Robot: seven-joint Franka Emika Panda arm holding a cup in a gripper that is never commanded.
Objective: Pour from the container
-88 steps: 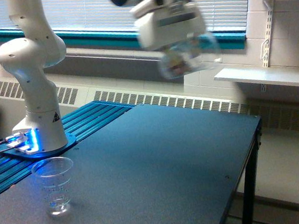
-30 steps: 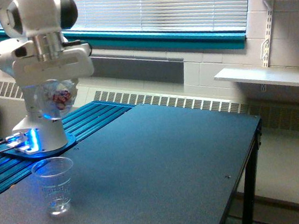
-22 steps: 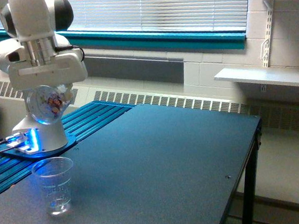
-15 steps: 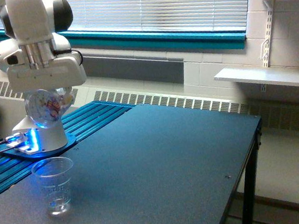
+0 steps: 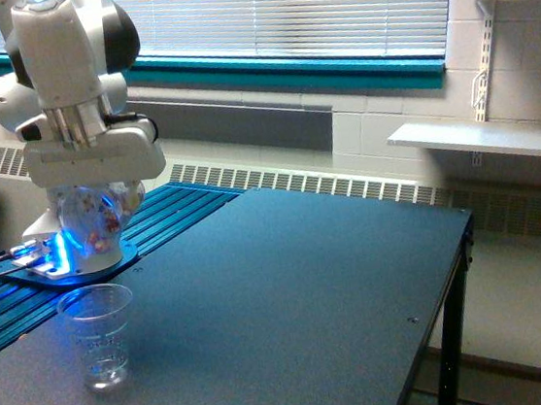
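- The gripper is pinching the jar, reddish and pale pieces showing inside.
- The jar is hanging above the cup standing on the surface.

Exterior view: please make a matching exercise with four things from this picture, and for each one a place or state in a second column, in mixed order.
Things:
1. clear rounded container with reddish-brown pieces
2. tapered clear plastic cup
3. dark grey table
4. robot base with blue light

Places or states:
A. stands on the blue ribbed surface
B. stands upright on the table
C. held under the gripper, above the cup
D. carries the cup

Pairs: 1-C, 2-B, 3-D, 4-A
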